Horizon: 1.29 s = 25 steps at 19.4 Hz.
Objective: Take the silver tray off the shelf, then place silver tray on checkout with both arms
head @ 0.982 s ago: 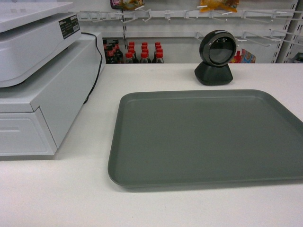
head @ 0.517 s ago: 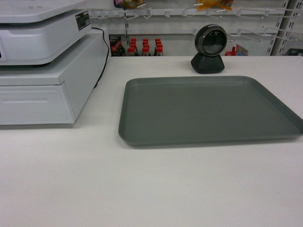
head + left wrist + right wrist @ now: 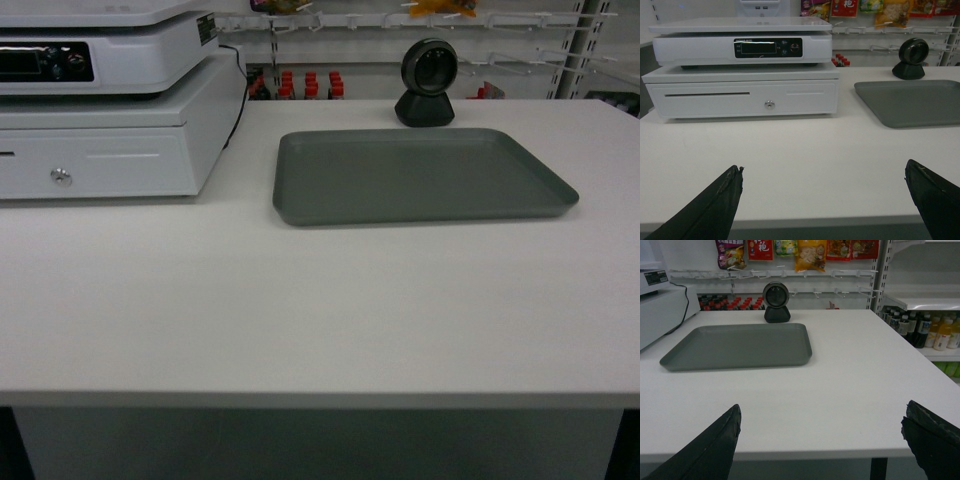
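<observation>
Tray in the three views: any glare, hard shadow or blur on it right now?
Head view: tray evenly lit, no glare, only a thin soft shadow under its front rim, slightly grainy. Left wrist view: only its left part shows, edges sharp; the fingers at the bottom are dark and soft. Right wrist view: tray matte, no hotspots, faint shadow on the checkout.

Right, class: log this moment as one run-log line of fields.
silver tray: flat on checkout, empty | left gripper: open, holding nothing | right gripper: open, holding nothing | scanner: behind tray
</observation>
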### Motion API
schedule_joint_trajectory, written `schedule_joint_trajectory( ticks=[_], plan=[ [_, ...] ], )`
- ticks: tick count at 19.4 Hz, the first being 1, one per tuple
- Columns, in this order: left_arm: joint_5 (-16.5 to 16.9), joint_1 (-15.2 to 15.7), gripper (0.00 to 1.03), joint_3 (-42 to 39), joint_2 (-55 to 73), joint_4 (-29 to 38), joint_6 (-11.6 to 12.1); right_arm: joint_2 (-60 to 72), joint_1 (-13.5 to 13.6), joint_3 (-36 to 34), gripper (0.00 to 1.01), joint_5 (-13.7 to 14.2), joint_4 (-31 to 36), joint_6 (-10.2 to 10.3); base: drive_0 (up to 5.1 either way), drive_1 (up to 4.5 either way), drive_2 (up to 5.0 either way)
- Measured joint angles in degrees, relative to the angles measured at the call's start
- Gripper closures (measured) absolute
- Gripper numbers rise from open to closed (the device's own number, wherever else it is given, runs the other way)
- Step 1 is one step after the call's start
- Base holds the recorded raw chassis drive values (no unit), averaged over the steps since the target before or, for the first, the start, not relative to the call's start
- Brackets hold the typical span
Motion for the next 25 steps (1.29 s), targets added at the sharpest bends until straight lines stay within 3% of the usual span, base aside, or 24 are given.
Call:
schedule_joint_trajectory(
  ticks=[3,25],
  plan=[
    [0.0,0.0,0.05,0.0,0.0,-0.1,0.0,0.0,0.0,0.0,0.03,0.0,0.0,0.0,0.0,0.00,0.0],
    [0.0,0.0,0.05,0.0,0.0,0.0,0.0,0.0,0.0,0.0,0.03,0.0,0.0,0.0,-0.1,-4.25,4.1]
  ],
)
